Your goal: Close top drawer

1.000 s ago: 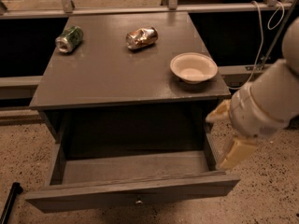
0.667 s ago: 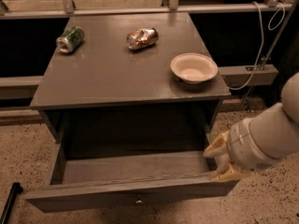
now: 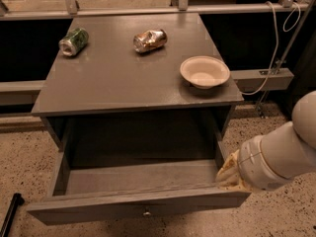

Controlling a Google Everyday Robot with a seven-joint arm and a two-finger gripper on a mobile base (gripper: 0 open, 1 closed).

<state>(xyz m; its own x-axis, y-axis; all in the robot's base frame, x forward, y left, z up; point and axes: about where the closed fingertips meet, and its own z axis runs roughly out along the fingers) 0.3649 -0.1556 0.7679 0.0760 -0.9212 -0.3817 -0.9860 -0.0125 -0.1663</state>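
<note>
At the top drawer's (image 3: 98, 209) corner sits the tool (image 3: 228, 173).

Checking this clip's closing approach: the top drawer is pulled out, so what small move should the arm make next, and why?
Probably a short move toward the camera and down. The top drawer stands pulled well out and the gripper sits at its front right corner, so it must first get in front of the drawer's front to push it in.

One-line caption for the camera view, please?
Top drawer stands open, the hand at its front right corner; green can, brown can and white bowl sit on the cabinet top.
</note>
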